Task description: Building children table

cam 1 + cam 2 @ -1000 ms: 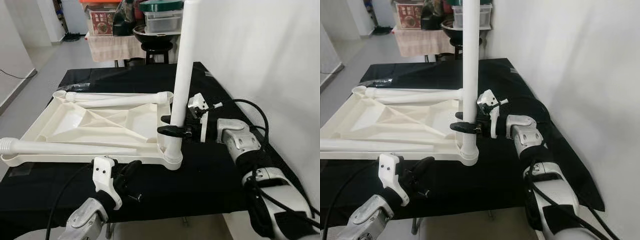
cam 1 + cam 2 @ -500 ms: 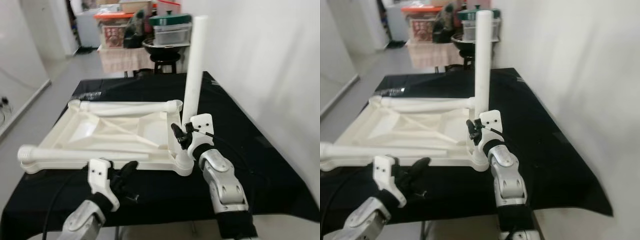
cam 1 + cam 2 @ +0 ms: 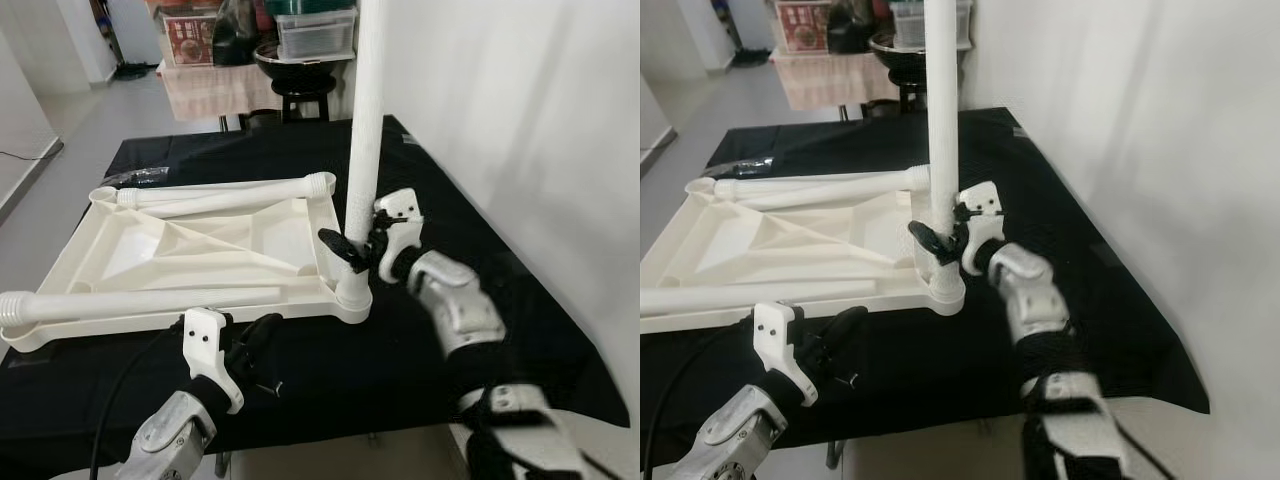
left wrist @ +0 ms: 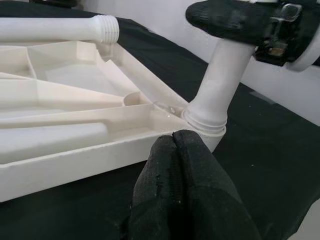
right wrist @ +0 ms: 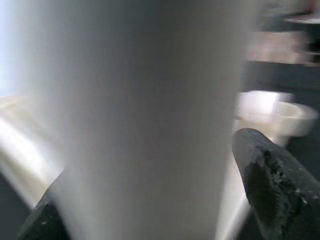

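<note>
Clamped low around the upright white table leg, the right claw is seen with one black finger on each side of the tube, just above the corner socket of the upturned white tabletop, which lies on the black-covered surface. Three further legs lie across the tabletop, two along its far edge and one along its near edge. The left claw is held with fingers pressed together, empty, just before the near rim. Seating of this leg appears to be in hand; a twist about its axis is probably called for next, with the leg kept vertical.
</note>
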Available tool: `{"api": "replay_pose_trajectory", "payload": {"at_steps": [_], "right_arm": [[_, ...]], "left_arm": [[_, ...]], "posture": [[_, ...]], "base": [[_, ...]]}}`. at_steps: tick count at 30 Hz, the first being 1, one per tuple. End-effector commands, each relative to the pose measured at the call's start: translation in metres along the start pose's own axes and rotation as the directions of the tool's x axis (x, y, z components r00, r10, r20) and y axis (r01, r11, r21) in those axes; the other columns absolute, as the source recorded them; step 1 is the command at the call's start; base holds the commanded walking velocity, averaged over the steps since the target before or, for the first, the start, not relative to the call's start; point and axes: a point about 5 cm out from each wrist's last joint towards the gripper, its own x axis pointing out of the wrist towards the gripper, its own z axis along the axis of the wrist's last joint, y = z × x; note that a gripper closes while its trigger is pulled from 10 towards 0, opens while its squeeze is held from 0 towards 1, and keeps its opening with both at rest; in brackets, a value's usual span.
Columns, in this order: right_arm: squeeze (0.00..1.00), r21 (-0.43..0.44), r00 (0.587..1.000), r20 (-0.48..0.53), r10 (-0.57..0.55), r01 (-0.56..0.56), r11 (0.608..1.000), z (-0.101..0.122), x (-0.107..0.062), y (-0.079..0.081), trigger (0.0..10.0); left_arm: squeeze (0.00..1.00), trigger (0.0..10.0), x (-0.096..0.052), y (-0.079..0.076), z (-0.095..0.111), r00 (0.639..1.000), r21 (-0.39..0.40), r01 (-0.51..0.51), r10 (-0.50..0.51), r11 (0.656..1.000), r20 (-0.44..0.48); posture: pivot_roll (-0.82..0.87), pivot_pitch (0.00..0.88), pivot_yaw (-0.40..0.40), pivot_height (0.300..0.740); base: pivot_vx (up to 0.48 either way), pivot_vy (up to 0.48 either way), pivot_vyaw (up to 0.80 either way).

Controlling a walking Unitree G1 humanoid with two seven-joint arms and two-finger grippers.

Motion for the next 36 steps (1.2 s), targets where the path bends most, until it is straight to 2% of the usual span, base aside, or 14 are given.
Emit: {"api": "replay_pose_trajectory", "payload": {"at_steps": [1, 2, 7, 14, 15, 16, 17, 24, 30, 32, 33, 34, 35, 36], "right_arm": [[0.00, 0.006, 0.992, -0.026, 0.120, -0.119, 0.993, -0.004, 0.001, 0.005, 10.0], [0.00, 0.006, 0.992, -0.026, 0.120, -0.119, 0.993, -0.004, 0.001, 0.005, 10.0], [0.00, 0.011, 0.950, -0.087, 0.300, -0.300, 0.954, -0.003, -0.003, 0.002, 10.0], [0.00, 0.023, 0.914, -0.078, 0.399, -0.399, 0.917, 0.006, -0.002, -0.003, 10.0], [0.00, 0.033, 0.905, -0.073, 0.420, -0.419, 0.907, 0.007, -0.002, -0.003, 8.4], [0.00, 0.033, 0.905, -0.073, 0.420, -0.419, 0.907, 0.007, -0.002, -0.003, 8.4], [0.00, 0.040, 0.895, -0.070, 0.440, -0.438, 0.898, 0.008, -0.003, -0.004, 0.0], [0.00, 0.043, 0.876, -0.063, 0.478, -0.476, 0.878, 0.006, -0.006, -0.004, 0.0], [0.00, 0.013, 0.929, -0.058, 0.367, -0.366, 0.930, 0.001, -0.008, -0.010, 0.0], [0.00, 0.010, 0.958, -0.076, 0.278, -0.278, 0.961, -0.009, -0.009, -0.009, 0.0], [0.00, 0.010, 0.958, -0.076, 0.278, -0.278, 0.961, -0.009, -0.009, -0.009, 0.0], [0.00, 0.036, 0.980, -0.102, 0.172, -0.169, 0.985, -0.022, -0.006, -0.001, 0.0], [0.00, 0.036, 0.980, -0.102, 0.172, -0.169, 0.985, -0.022, -0.006, -0.001, 0.0], [0.00, 0.062, 0.986, -0.137, -0.095, 0.104, 0.993, -0.037, -0.001, 0.005, 0.0]], "left_arm": [[0.00, 10.0, 0.000, 0.001, -0.004, 1.000, -0.006, -0.007, 0.007, 1.000, -0.014], [0.00, 10.0, 0.000, 0.001, -0.004, 1.000, -0.006, -0.007, 0.007, 1.000, -0.014], [0.00, 10.0, 0.000, 0.000, -0.006, 1.000, -0.005, -0.009, 0.008, 1.000, -0.016], [0.00, 10.0, -0.001, -0.001, -0.007, 1.000, -0.006, -0.010, 0.009, 1.000, -0.018], [0.00, 10.0, -0.001, -0.001, -0.007, 1.000, -0.007, -0.009, 0.008, 1.000, -0.019], [0.00, 10.0, -0.001, -0.001, -0.007, 1.000, -0.007, -0.009, 0.008, 1.000, -0.019], [0.00, 10.0, 0.000, -0.002, -0.007, 1.000, -0.007, -0.008, 0.008, 1.000, -0.019], [0.00, 10.0, 0.000, -0.001, -0.007, 1.000, -0.008, -0.009, 0.009, 1.000, -0.017], [0.00, 10.0, 0.000, -0.001, -0.006, 1.000, -0.010, -0.010, 0.010, 1.000, -0.013], [0.00, 10.0, 0.000, -0.001, -0.006, 1.000, -0.010, -0.009, 0.009, 1.000, -0.011], [0.00, 10.0, 0.000, -0.001, -0.006, 1.000, -0.010, -0.009, 0.009, 1.000, -0.011], [0.00, 10.0, -0.001, -0.001, -0.005, 1.000, -0.010, -0.009, 0.009, 1.000, -0.010], [0.00, 10.0, -0.001, -0.001, -0.005, 1.000, -0.010, -0.009, 0.009, 1.000, -0.010], [0.00, 10.0, -0.002, 0.000, -0.004, 1.000, -0.009, -0.010, 0.010, 1.000, -0.008]], "posture": [[0.02, 0.000, -0.016, 0.740], [0.02, 0.000, -0.016, 0.740], [0.03, 0.000, -0.023, 0.740], [0.03, 0.000, -0.019, 0.740], [0.03, 0.000, -0.019, 0.740], [0.03, 0.000, -0.019, 0.740], [0.03, 0.000, -0.019, 0.740], [0.02, 0.000, -0.017, 0.740], [0.01, 0.000, -0.021, 0.740], [0.01, 0.000, -0.021, 0.740], [0.01, 0.000, -0.021, 0.740], [0.00, 0.000, -0.025, 0.740], [0.00, 0.000, -0.025, 0.740], [-0.01, 0.000, -0.020, 0.740]], "base": [[0.000, 0.000, 0.00], [0.000, 0.000, 0.00], [0.000, 0.000, 0.00], [0.000, 0.000, 0.00], [0.000, 0.000, 0.00], [0.000, 0.000, 0.00], [0.000, 0.000, 0.00], [0.000, 0.000, 0.00], [0.000, 0.000, 0.00], [0.000, 0.000, 0.00], [0.000, 0.000, 0.00], [0.000, 0.000, 0.00], [0.000, 0.000, 0.00], [0.000, 0.000, 0.00]]}}
